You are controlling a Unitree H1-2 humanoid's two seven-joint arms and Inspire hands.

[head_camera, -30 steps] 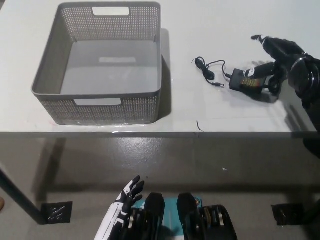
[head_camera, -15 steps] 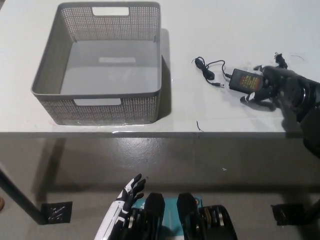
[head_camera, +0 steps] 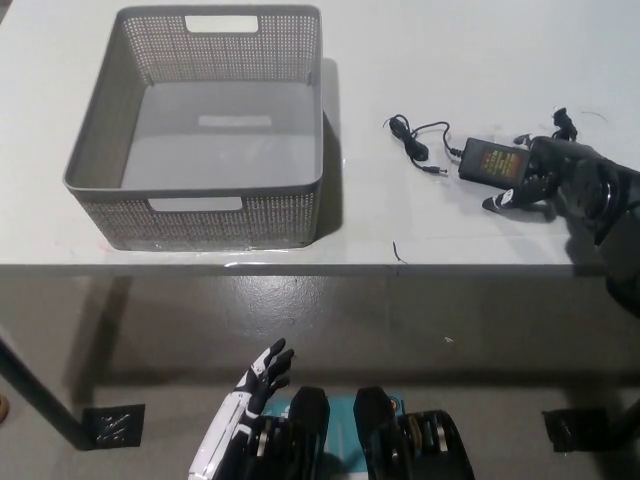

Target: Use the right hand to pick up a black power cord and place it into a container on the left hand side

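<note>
Head view shows the black right hand (head_camera: 545,180) curled onto the power cord (head_camera: 488,160) brick's right end, grasp unconfirmed, its long axis pointing left toward the container (head_camera: 195,190).

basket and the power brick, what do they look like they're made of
The basket looks like moulded grey plastic with a matte finish: its walls are a fine perforated mesh, with cut-out handle slots and a smooth solid floor. The power brick seems to be hard black plastic, slightly glossy, with an orange-yellow label; its thin cord looks rubber-coated. The right hand is at the brick's right end.
</note>
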